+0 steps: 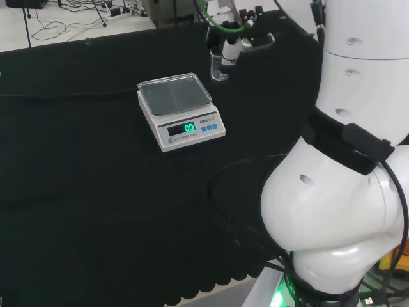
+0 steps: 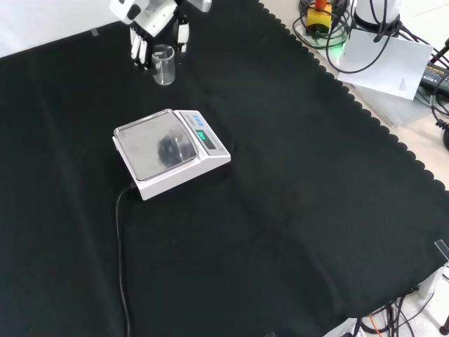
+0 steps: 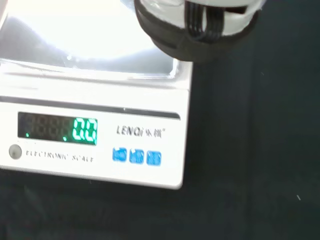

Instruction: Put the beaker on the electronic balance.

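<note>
Beaker (image 2: 163, 64) is held upright above the cloth (image 2: 295, 182), sitting between the hand's (image 2: 151, 24) curled fingers (image 2: 139, 50), which are grasping it, near the empty balance (image 2: 168, 151)

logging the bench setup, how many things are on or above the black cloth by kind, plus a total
beaker: 1, clear, held in the hand above the cloth
electronic balance: 1, white, pan bare
power cable: 1, black, running from the balance
total: 3
</note>
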Controlling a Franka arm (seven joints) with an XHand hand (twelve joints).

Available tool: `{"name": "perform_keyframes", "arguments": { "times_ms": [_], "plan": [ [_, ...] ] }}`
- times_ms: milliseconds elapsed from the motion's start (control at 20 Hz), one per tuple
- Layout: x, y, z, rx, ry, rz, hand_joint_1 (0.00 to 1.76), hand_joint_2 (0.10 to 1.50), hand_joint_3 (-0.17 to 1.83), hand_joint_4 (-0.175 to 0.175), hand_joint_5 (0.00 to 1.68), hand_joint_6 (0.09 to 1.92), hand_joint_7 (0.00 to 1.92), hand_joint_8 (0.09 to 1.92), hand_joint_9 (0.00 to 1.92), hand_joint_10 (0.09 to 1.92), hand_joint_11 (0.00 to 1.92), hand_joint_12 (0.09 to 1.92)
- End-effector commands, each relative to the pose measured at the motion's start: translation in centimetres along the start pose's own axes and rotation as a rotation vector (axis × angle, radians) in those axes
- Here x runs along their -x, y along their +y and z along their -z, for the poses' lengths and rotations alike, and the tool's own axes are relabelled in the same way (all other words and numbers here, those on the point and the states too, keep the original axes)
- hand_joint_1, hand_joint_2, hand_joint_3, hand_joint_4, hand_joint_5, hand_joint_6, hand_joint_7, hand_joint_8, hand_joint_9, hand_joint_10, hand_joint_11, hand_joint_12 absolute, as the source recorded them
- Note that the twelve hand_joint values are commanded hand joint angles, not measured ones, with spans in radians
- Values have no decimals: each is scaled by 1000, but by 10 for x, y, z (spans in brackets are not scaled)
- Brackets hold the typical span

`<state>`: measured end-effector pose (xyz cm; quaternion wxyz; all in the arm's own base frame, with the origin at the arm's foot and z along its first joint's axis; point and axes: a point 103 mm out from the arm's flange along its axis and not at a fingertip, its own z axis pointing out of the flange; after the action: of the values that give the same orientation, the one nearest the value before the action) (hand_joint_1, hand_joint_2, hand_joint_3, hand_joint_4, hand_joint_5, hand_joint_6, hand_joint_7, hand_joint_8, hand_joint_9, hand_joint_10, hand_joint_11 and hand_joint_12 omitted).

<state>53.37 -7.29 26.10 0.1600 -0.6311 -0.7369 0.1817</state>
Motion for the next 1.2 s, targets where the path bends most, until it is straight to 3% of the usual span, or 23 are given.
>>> {"name": "perform_keyframes", "arguments": {
  "times_ms": [50, 400, 700, 1200],
  "plan": [
    [-28, 58, 4, -28, -22, 141, 1499, 1108, 0, -175, 867, 1149, 751, 1141, 1113, 1055, 847, 1244],
    [-36, 77, 1, -24, -17, 187, 1499, 1107, 0, -175, 869, 1147, 752, 1138, 1113, 1052, 849, 1244],
    [-36, 83, -13, -25, 7, 199, 1499, 1106, 0, -175, 870, 1146, 754, 1135, 1112, 1052, 850, 1245],
    [-57, 97, -35, -48, 21, 226, 1499, 1106, 0, -175, 871, 1145, 756, 1132, 1114, 1051, 850, 1245]
  ]
}}
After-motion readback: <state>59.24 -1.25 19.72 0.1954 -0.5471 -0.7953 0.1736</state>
